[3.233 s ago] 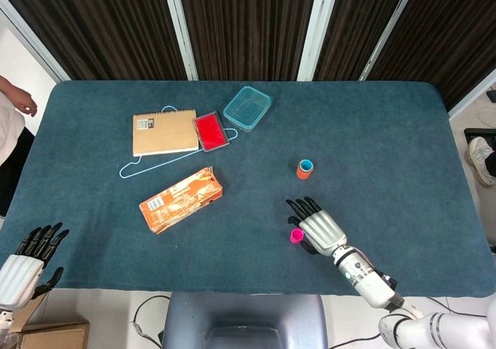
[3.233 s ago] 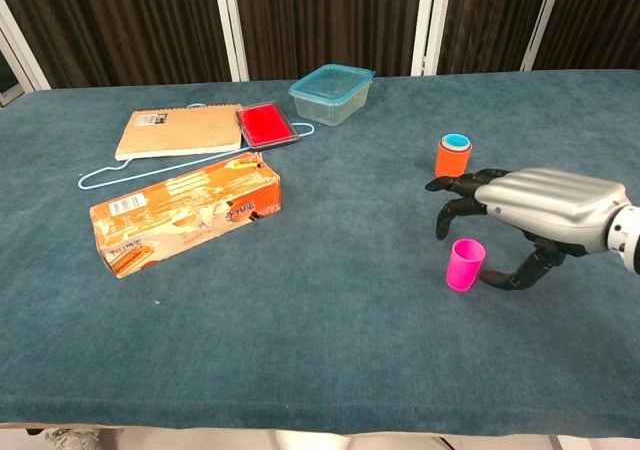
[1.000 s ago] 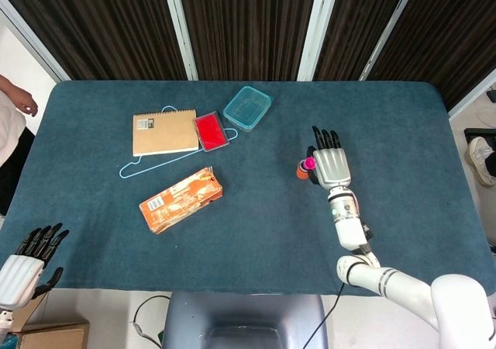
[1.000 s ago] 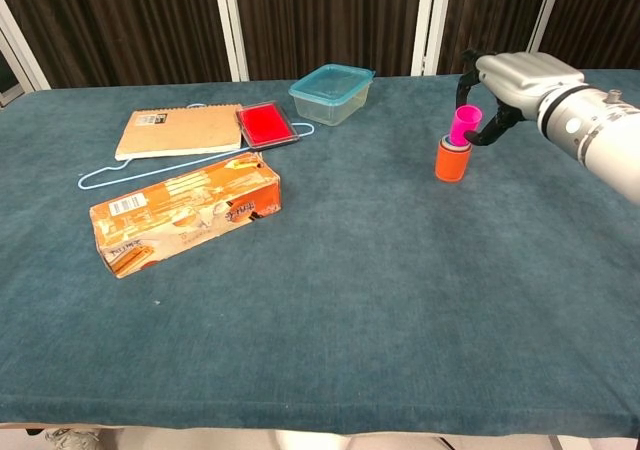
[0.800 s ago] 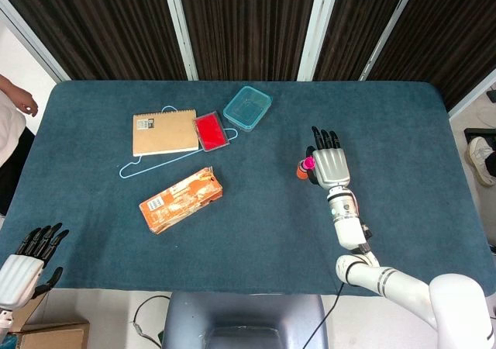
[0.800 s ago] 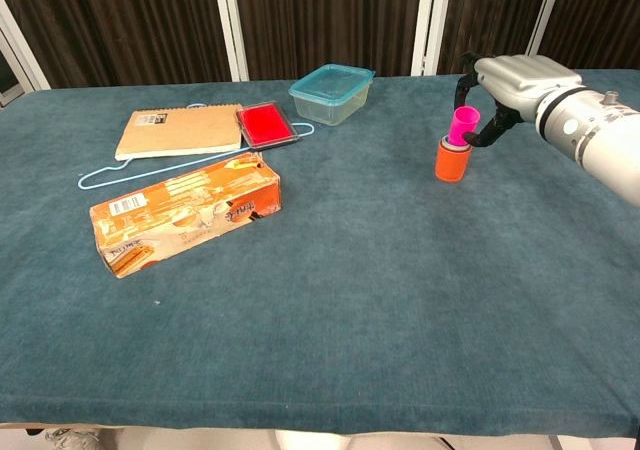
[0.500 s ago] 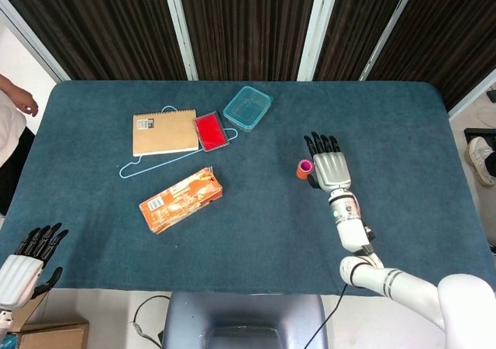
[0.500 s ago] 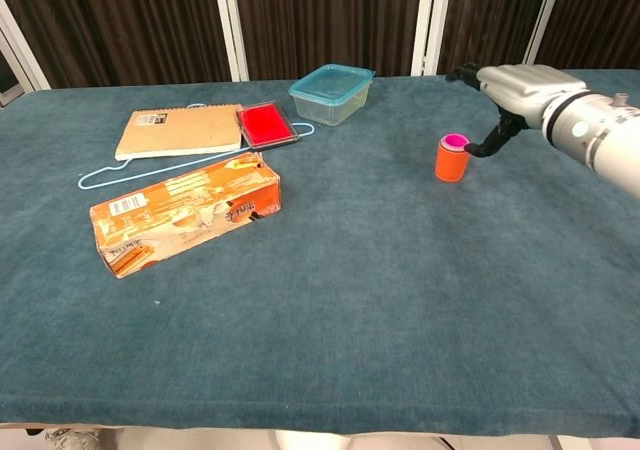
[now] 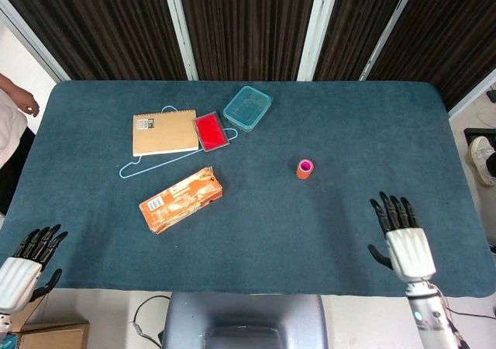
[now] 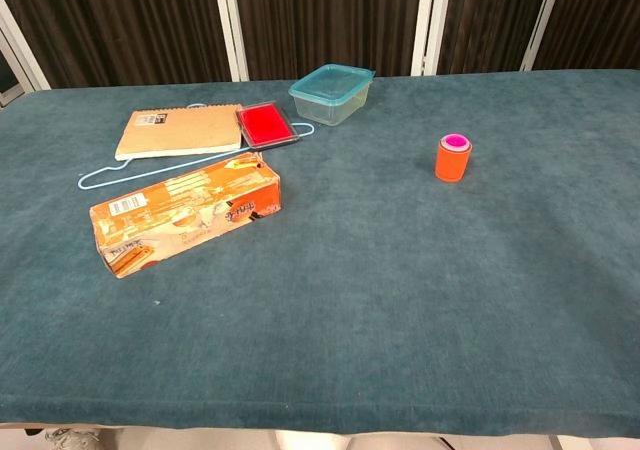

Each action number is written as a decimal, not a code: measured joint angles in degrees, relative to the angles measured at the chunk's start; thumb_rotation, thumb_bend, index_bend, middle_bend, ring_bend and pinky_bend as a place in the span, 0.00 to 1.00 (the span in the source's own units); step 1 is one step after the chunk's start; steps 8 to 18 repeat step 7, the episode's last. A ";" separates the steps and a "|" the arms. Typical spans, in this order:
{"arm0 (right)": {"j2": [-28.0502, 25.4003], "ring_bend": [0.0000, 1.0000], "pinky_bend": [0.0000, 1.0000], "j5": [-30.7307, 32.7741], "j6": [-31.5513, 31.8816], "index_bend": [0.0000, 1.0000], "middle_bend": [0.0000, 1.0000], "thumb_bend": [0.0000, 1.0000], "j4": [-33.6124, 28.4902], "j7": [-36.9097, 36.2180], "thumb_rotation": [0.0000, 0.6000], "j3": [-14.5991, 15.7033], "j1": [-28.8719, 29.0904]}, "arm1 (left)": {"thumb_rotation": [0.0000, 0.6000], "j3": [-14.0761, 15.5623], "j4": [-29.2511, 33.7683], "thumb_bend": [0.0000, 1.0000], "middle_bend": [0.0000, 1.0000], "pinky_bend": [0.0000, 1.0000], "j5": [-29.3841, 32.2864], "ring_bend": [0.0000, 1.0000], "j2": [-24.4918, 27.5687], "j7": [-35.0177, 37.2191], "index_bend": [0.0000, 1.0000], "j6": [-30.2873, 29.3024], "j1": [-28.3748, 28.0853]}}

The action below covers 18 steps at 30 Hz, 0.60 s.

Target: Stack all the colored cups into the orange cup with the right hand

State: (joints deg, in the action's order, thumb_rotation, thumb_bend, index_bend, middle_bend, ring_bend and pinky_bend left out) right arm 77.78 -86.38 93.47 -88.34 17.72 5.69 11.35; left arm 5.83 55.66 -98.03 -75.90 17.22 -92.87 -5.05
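The orange cup (image 9: 304, 170) (image 10: 452, 160) stands upright right of the table's middle, with the pink cup (image 9: 305, 165) (image 10: 455, 142) nested inside it so only a pink rim shows. My right hand (image 9: 402, 240) lies near the table's front right edge, well away from the cups, fingers spread and holding nothing. My left hand (image 9: 27, 262) sits off the front left corner, open and empty. Neither hand appears in the chest view.
An orange carton (image 9: 180, 200) (image 10: 184, 213) lies left of centre. Behind it are a tan notebook (image 9: 164, 132), a red flat box (image 9: 210, 130), a teal lidded container (image 9: 248, 107) and a light blue wire hanger (image 9: 143, 164).
My right hand set the pink cup into the orange cup, let go, and drew back to the front right edge, out of the chest view. The left hand stayed put.
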 measured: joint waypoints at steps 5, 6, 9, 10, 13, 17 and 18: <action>-3.00 0.00 0.00 -1.76 -0.25 0.00 0.00 0.32 -0.45 -2.08 1.00 1.01 -1.82 | 1.00 -0.09 -0.48 0.42 0.00 0.09 -0.25 0.00 -0.26 0.02 0.00 -1.28 0.44; -3.46 0.00 0.00 -1.83 -0.83 0.00 0.00 0.32 -0.79 -2.31 1.00 1.00 -1.93 | 1.00 -0.11 -0.55 0.42 0.00 0.09 -0.25 0.00 -0.28 0.02 0.00 -1.43 0.50; -3.92 0.00 0.00 -1.90 -1.32 0.00 0.00 0.32 -1.21 -2.53 1.00 0.95 -2.06 | 1.00 -0.13 -0.65 0.42 0.00 0.09 -0.24 0.00 -0.31 0.01 0.00 -1.55 0.56; -3.92 0.00 0.00 -1.90 -1.32 0.00 0.00 0.32 -1.21 -2.53 1.00 0.95 -2.06 | 1.00 -0.13 -0.65 0.42 0.00 0.09 -0.24 0.00 -0.31 0.01 0.00 -1.55 0.56; -3.92 0.00 0.00 -1.90 -1.32 0.00 0.00 0.32 -1.21 -2.53 1.00 0.95 -2.06 | 1.00 -0.13 -0.65 0.42 0.00 0.09 -0.24 0.00 -0.31 0.01 0.00 -1.55 0.56; -3.92 0.00 0.00 -1.90 -1.32 0.00 0.00 0.32 -1.21 -2.53 1.00 0.95 -2.06 | 1.00 -0.13 -0.65 0.42 0.00 0.09 -0.24 0.00 -0.31 0.01 0.00 -1.55 0.56; -3.92 0.00 0.00 -1.90 -1.32 0.00 0.00 0.32 -1.21 -2.53 1.00 0.95 -2.06 | 1.00 -0.13 -0.65 0.42 0.00 0.09 -0.24 0.00 -0.31 0.01 0.00 -1.55 0.56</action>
